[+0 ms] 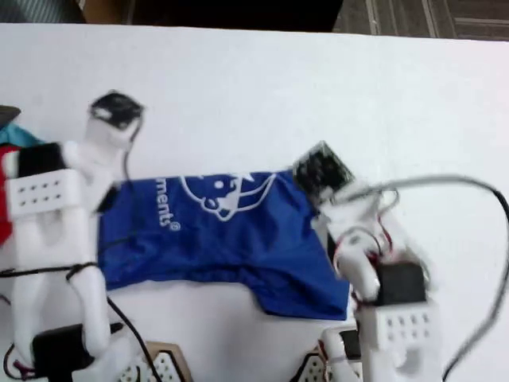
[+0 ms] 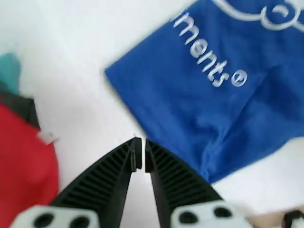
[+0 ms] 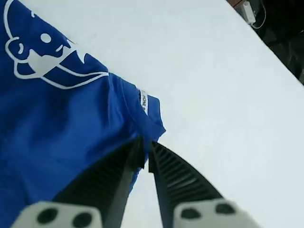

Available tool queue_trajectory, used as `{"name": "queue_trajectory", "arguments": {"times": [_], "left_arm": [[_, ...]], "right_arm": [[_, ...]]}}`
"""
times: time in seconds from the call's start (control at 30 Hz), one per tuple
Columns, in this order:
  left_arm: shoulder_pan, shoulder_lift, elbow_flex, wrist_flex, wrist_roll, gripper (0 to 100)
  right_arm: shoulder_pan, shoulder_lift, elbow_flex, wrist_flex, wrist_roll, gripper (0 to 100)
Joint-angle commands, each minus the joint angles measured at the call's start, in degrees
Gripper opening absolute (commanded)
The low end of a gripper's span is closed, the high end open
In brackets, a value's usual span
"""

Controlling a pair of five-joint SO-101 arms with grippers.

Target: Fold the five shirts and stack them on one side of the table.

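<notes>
High view: blue cloth shirt (image 1: 215, 239), folded oblong, on white desk (image 1: 318, 95); left gripper (image 2: 139, 154) and right gripper (image 3: 146, 153) closed at its ends.

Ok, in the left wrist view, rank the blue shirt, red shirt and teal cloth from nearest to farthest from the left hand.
1. blue shirt, its edge right beside the tips of the left hand.
2. red shirt, across bare table on the opposite side.
3. teal cloth, beyond the red shirt.
</notes>
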Motion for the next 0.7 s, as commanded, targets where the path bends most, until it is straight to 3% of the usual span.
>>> {"name": "queue_trajectory", "arguments": {"times": [0.0, 0.2, 0.47, 0.67], "left_arm": [[5.45, 4.57, 0.92, -5.45, 3.43, 3], [6.68, 22.15, -3.47, -7.3, 6.68, 3], [2.46, 39.91, -12.0, -6.07, 6.77, 3], [-0.18, 55.65, -32.75, 3.34, 6.86, 3]], "right_arm": [[-0.22, 13.49, -0.35, -9.54, -2.46, 2.2], [-1.63, 37.85, -8.97, -9.01, -2.55, 2.2], [-2.51, 54.55, -12.84, -11.3, -2.55, 2.2], [2.15, 66.42, -23.03, -13.49, -2.29, 2.2]]}}
